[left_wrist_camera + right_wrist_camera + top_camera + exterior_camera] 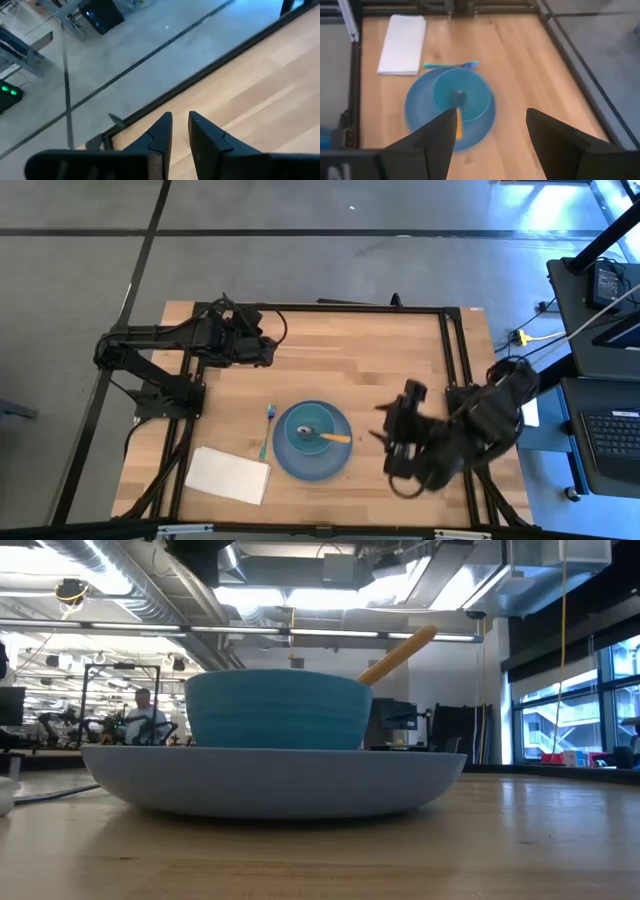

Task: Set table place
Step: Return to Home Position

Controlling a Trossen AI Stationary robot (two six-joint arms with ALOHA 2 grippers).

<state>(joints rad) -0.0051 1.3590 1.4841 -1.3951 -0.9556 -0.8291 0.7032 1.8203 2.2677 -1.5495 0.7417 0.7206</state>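
Observation:
A large blue plate (pixel 290 463) lies on the wooden table (pixel 350 350) near its front edge. A teal bowl (pixel 312 424) stands on the plate. An orange-handled spoon (pixel 330 437) lies in the bowl, its handle (pixel 398 655) leaning on the rim. A teal-handled fork (pixel 267 430) lies left of the plate. A white napkin (pixel 228 475) lies at the front left. My right gripper (pixel 490 117) is open and empty, above the table to the right of the plate. My left gripper (pixel 180 117) is nearly shut and empty at the table's far left.
A black metal frame (pixel 455 350) edges the table. Bare wood lies between the plate and the far edge. A desk with a laptop (pixel 610 430) stands off the table's right side. A person (pixel 143 710) shows far back in the room.

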